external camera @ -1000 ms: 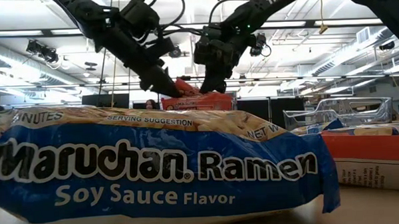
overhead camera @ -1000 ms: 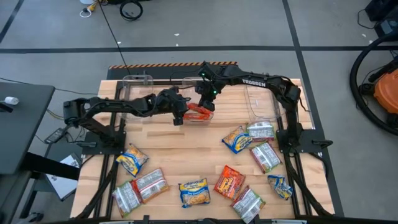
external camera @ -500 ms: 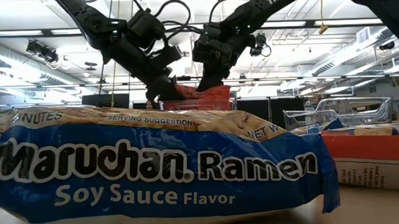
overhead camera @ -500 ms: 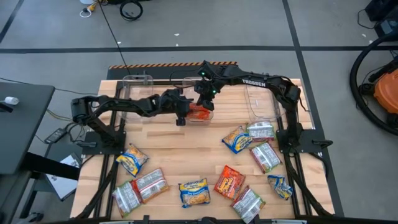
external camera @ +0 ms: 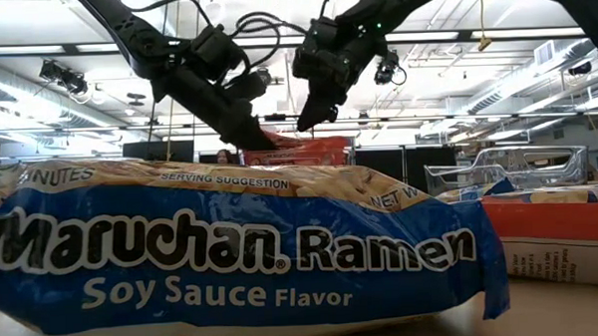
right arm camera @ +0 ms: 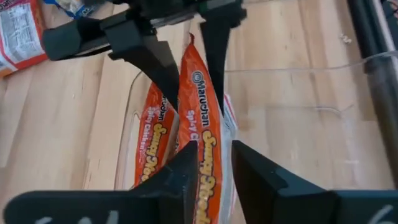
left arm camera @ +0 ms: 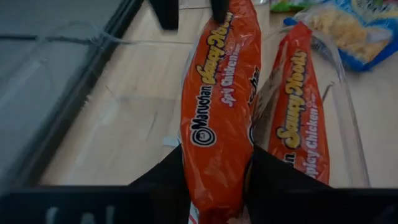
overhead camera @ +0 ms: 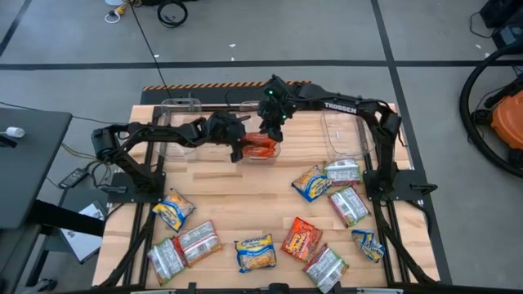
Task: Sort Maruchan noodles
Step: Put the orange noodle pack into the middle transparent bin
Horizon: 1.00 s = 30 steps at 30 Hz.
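We see the left gripper (left arm camera: 214,180) pinching one orange packet (left arm camera: 219,106) on edge, long axis toward the spread right gripper (right arm camera: 210,165), over a bin (overhead camera: 263,155) holding a second; ten lie on the worktop (overhead camera: 237,196).

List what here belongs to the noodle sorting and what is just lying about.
Job:
- orange packet, pinched by left gripper; right gripper open over it
- second orange packet, in a bin
- clear bins
- loose packets on table

Lying about:
- floor cable
- grey side table
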Each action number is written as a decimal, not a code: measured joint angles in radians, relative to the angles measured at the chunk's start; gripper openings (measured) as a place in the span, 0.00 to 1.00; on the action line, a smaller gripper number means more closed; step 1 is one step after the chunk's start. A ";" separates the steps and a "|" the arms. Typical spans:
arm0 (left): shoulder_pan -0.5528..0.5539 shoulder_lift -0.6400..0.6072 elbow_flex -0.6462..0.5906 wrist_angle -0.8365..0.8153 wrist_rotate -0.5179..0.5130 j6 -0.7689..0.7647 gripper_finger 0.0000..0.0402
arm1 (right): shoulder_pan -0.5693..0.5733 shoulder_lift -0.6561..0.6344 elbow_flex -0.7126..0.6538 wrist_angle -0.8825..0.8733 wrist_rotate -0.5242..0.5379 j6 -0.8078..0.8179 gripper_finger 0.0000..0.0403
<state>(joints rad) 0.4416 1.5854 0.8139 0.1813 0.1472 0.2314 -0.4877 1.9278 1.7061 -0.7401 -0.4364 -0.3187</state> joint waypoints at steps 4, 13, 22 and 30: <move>0.012 0.000 0.000 0.002 0.062 -0.038 0.41 | 0.000 -0.005 0.000 -0.002 0.042 0.001 0.29; -0.007 0.000 0.000 0.000 0.086 -0.012 0.47 | 0.013 0.000 -0.078 0.044 0.215 0.001 0.28; -0.007 -0.051 0.000 0.009 0.071 -0.011 0.48 | 0.014 0.000 -0.185 0.155 0.244 0.009 0.28; -0.014 -0.251 0.000 -0.146 0.056 -0.099 0.48 | 0.076 -0.091 -0.185 0.029 0.419 0.011 0.27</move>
<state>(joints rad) 0.4275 1.3341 0.8139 0.0352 0.2031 0.1321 -0.4114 1.8369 1.5208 -0.7111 -0.0171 -0.3079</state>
